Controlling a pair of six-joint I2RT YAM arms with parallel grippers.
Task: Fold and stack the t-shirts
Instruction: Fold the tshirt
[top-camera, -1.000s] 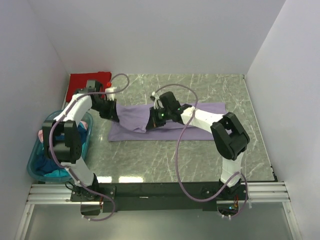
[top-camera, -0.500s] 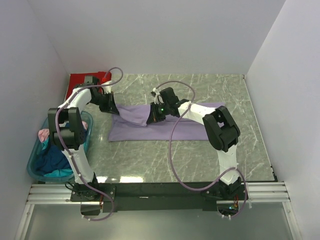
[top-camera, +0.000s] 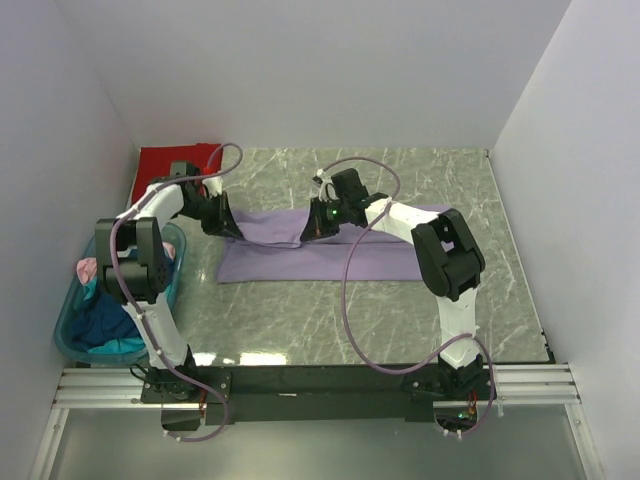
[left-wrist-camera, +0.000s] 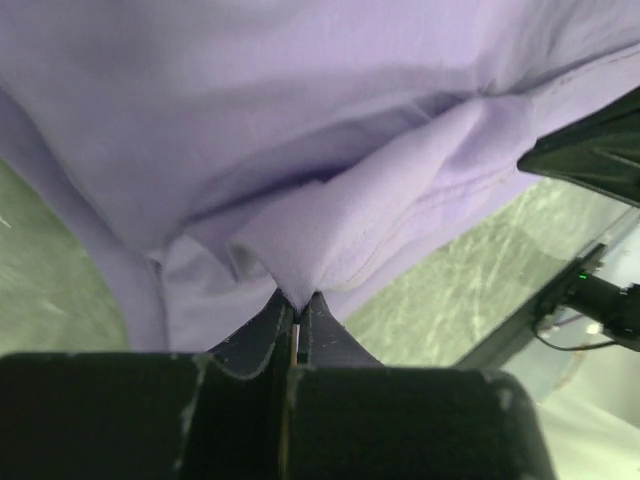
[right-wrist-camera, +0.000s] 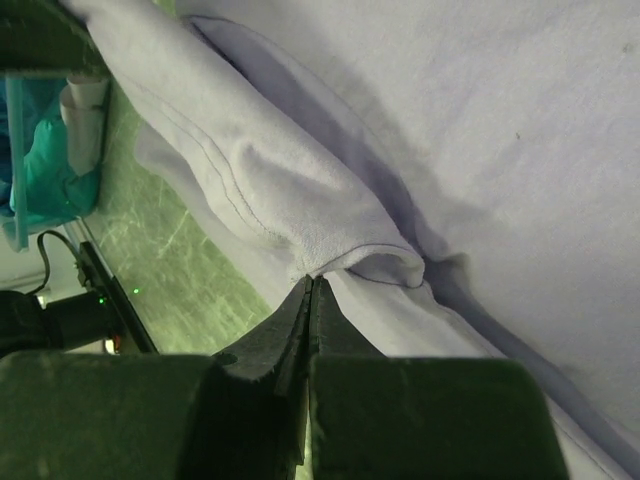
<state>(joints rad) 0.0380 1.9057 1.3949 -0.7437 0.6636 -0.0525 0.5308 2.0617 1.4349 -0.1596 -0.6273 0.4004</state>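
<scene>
A light purple t-shirt (top-camera: 340, 257) lies spread across the middle of the marble table. My left gripper (top-camera: 228, 229) is shut on a pinch of its cloth (left-wrist-camera: 300, 270) at the shirt's left end. My right gripper (top-camera: 312, 232) is shut on a folded hem of the same shirt (right-wrist-camera: 300, 230) about midway between its near and far edges, a little right of the left one. A loose flap of purple cloth hangs between the two grippers. A red t-shirt (top-camera: 165, 165) lies folded at the far left corner. Pink, dark blue and teal shirts (top-camera: 105, 325) sit in the tub.
A translucent teal plastic tub (top-camera: 70, 345) stands at the left edge beside the left arm's base. White walls enclose the table on three sides. The right arm's cable (top-camera: 350, 300) loops over the table in front of the shirt.
Both grippers have carried the shirt's left flap toward the far edge and a little to the right. The flap now lies flatter over the shirt. Both stayed shut.
</scene>
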